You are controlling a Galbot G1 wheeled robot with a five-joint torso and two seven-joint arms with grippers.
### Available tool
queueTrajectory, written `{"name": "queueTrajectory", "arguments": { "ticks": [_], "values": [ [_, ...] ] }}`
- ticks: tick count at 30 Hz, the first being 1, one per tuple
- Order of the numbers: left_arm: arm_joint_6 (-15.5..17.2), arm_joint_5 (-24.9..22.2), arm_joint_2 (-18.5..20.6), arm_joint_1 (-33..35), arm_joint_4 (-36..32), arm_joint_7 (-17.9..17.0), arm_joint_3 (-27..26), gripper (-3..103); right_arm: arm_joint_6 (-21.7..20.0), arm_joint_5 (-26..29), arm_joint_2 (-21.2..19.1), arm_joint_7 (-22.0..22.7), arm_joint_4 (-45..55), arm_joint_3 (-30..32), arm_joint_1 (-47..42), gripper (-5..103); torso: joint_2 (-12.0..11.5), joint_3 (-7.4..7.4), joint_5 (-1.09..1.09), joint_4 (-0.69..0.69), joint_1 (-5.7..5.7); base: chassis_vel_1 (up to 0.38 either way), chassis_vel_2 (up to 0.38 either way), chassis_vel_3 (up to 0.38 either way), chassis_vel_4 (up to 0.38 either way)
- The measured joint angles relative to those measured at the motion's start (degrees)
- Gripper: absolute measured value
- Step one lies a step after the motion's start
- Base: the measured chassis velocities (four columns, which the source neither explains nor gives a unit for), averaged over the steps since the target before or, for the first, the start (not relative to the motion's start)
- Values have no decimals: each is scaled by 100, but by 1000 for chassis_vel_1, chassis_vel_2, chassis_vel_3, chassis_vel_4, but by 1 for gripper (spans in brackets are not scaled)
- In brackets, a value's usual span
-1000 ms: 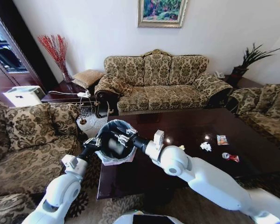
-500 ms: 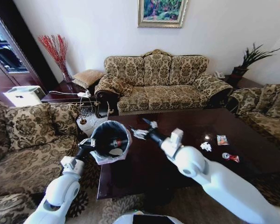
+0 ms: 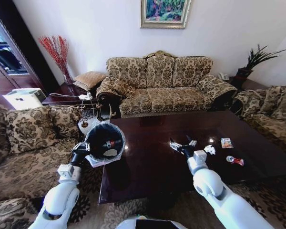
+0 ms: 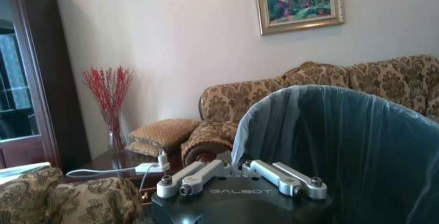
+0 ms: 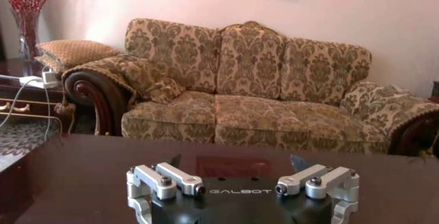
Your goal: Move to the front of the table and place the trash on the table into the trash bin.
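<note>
Left end effector (image 3: 81, 149) clamps trash bin (image 3: 104, 143) rim, frame left. Right end effector (image 3: 182, 145) spread, empty, centre-right. Crumpled paper (image 3: 210, 150) on surface (image 3: 148, 167): light, soft; pinch whole.

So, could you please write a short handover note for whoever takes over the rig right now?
Left hand: shut on the trash bin, held at the table's left end; a red-labelled bottle lies inside.
Right hand: open, empty, over the table near the remaining trash.
Left to bin: white paper bits, snack wrapper, red wrapper.
</note>
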Motion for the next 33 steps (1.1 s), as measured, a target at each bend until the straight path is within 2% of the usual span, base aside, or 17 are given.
{"name": "queueTrajectory", "arguments": {
  "ticks": [12, 22, 29, 33],
  "values": [
    [119, -53, -33, 79, -145, 36, -15, 3, 44, -127, 233, -75, 3, 100, -72, 100, 0, 0, 1, -1, 0, -137, -146, 168, 159],
    [124, -40, -100, 109, -189, 34, 0, 3, 44, -129, 216, -140, -6, 28, -61, 100, 0, 0, -1, 0, 1, -258, -253, 349, 354],
    [20, 20, -119, 136, -193, 39, 27, 3, 15, -4, 265, -99, -23, -52, -60, 100, 0, 0, 0, -2, 0, -207, -216, 365, 381],
    [-57, 69, -118, 149, -194, 58, 71, 3, 46, 74, 438, -123, -340, -125, -18, 100, 0, 0, 6, 0, 1, -40, -54, 148, 97]
  ]
}}
